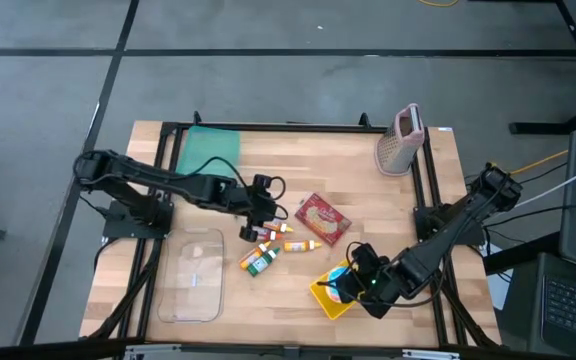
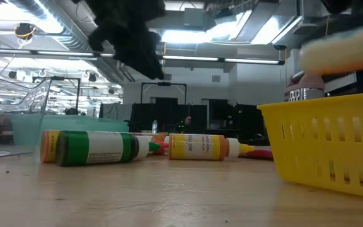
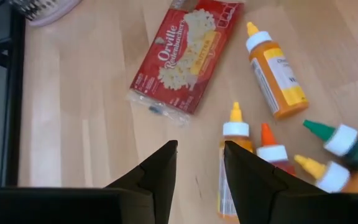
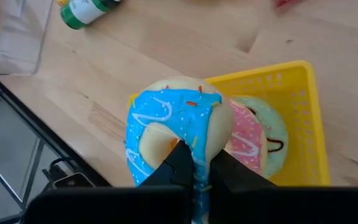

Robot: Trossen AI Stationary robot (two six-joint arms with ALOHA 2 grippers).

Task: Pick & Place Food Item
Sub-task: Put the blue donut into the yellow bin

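Blue-iced doughnut (image 4: 178, 127): looks light, soft, easily dented, icing probably slick; best pinched across the ring. Right end effector (image 4: 195, 163) clamped on its rim, just above the yellow basket (image 4: 303, 118). Left end effector (image 3: 199, 169) partly apart, empty, over bottles (image 3: 263, 152) on the surface (image 3: 86, 112).

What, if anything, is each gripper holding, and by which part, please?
The right gripper pinches the blue-iced doughnut by its ring, above the yellow basket. The left gripper holds nothing.

Blue-iced donut (image 4: 173, 124), yellow basket (image 4: 303, 124)
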